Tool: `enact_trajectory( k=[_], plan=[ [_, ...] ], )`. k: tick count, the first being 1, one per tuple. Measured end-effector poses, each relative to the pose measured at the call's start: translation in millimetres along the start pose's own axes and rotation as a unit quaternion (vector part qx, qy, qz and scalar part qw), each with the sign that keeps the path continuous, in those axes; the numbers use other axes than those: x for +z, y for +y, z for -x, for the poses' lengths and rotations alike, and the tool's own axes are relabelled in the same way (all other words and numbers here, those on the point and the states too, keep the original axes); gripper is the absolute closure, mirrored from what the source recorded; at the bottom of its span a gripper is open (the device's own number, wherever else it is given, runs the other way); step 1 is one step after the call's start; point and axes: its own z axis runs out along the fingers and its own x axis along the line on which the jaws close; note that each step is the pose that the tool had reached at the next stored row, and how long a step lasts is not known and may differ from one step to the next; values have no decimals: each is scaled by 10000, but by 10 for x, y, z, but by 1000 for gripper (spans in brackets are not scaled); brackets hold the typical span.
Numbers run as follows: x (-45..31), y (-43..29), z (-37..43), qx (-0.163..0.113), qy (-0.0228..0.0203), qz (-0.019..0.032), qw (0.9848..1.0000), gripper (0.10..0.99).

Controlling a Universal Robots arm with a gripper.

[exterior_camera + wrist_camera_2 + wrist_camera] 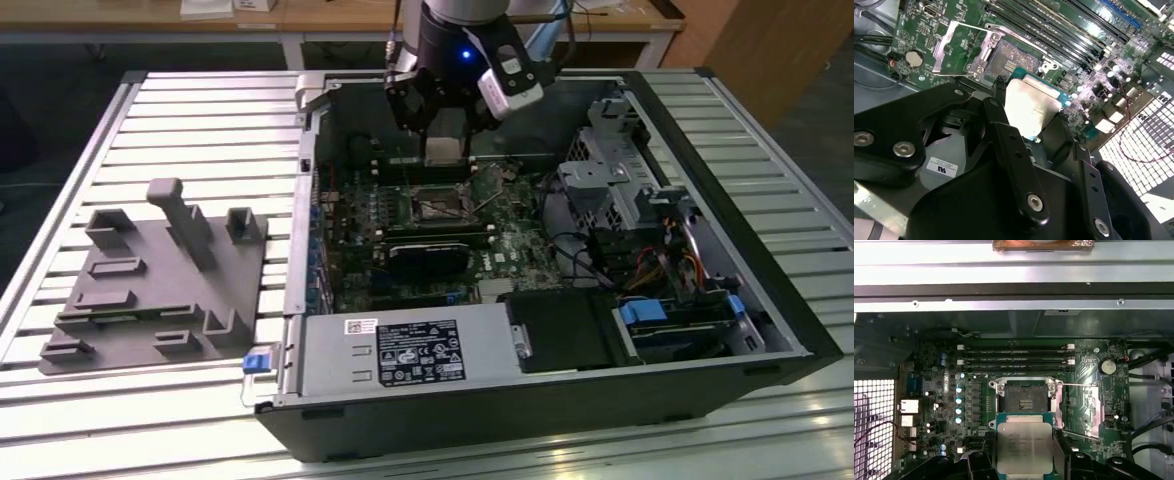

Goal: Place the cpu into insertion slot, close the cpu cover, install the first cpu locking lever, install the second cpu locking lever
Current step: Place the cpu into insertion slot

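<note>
The gripper [445, 140] held the cpu [1025, 446] near the uncovered insertion slot [1025, 399]. The computer case [534, 400] lay on a slatted metal table [174, 110], a wooden desk [120, 15] behind.

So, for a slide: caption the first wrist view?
Gripper holding the cpu near the empty insertion slot, cpu cover flipped open.

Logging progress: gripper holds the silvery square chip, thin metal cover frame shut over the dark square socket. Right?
No: the first wrist view shows the cover frame swung open beside the socket. The gripper does hold the chip.
</note>
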Motion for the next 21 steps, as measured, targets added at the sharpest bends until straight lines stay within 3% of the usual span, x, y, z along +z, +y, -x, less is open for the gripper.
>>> enact_trajectory(
  k=[5,10,16,21],
  plan=[
    [19,-2,0,347,-31,3,9994,549],
    [40,-4,0,793,-71,9,9968,549],
    [62,-6,1,1317,-122,7,9912,549],
    [76,-7,1,1722,-167,-5,9849,549]
  ],
)
